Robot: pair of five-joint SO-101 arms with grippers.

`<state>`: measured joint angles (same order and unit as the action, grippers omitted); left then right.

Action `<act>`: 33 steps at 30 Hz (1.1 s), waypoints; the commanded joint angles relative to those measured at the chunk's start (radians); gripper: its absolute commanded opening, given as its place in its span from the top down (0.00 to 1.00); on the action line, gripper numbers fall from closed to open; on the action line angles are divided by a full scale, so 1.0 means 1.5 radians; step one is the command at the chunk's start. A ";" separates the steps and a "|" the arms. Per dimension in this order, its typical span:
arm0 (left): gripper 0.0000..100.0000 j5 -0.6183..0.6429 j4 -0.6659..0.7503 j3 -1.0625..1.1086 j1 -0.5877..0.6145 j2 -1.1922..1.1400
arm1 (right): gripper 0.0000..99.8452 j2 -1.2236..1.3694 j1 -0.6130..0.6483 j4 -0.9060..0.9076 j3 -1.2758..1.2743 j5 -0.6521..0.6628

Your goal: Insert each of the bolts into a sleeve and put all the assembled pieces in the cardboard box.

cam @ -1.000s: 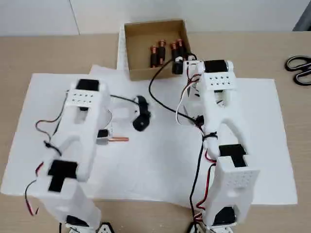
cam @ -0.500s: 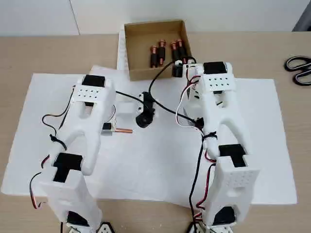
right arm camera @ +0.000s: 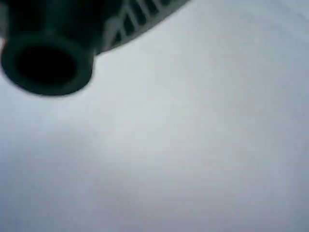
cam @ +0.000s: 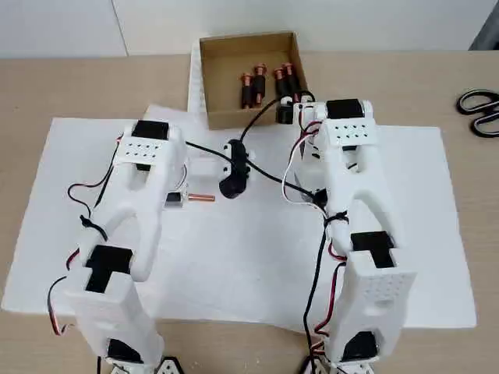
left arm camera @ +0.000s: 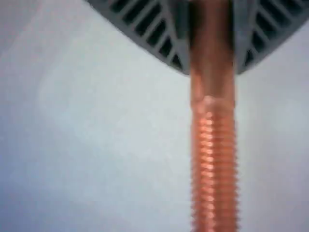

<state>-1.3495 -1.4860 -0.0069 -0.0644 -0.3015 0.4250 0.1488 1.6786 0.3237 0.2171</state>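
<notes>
Overhead and wrist views of a two-arm assembly cell. The table point(cam: 78, 78) carries a white sheet point(cam: 249, 273) on which both arms work. The left arm point(cam: 132, 195) and the right arm point(cam: 355, 179) stand side by side and reach toward the far edge. Just beyond the sheet lies the cardboard box point(cam: 222, 78), open at the top, and a pair of scissors point(cam: 479, 109) rests well apart at the table's right edge. Inside the box we count four assembled pieces point(cam: 259, 84), each a copper bolt seated in a dark sleeve, lying roughly parallel near the right wall. We take these four as finished work. The left jaws are closed on the smooth end of a fifth bolt point(cam: 201, 198). It is held level over the sheet between the two arms, with its threaded length free and pointing toward the right arm. The right jaws grip a black sleeve point(right arm camera: 46, 65) over the sheet, and its bore faces outward, open and unfilled. Bolt and sleeve are not yet joined. We judge that what remains is to align thread with bore, insert the bolt, and carry this piece to the box. On the evidence shown, this may be the last pair.
</notes>
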 commanded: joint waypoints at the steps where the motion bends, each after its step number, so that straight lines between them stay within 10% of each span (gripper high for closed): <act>1: 0.99 -0.205 0.011 -0.026 -0.004 0.005 | 1.00 -0.050 -0.002 0.005 0.003 0.002; 20: 0.92 -0.183 -0.019 -0.041 -0.005 0.011 | 1.00 -0.050 -0.002 0.006 0.003 0.002; 33: 0.92 0.104 -0.164 -0.302 0.051 0.012 | 1.00 -0.051 -0.003 0.006 0.003 0.002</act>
<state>-1.2528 -1.6609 -0.3322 -0.0077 -0.3015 0.4250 0.1488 1.6786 0.3237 0.2171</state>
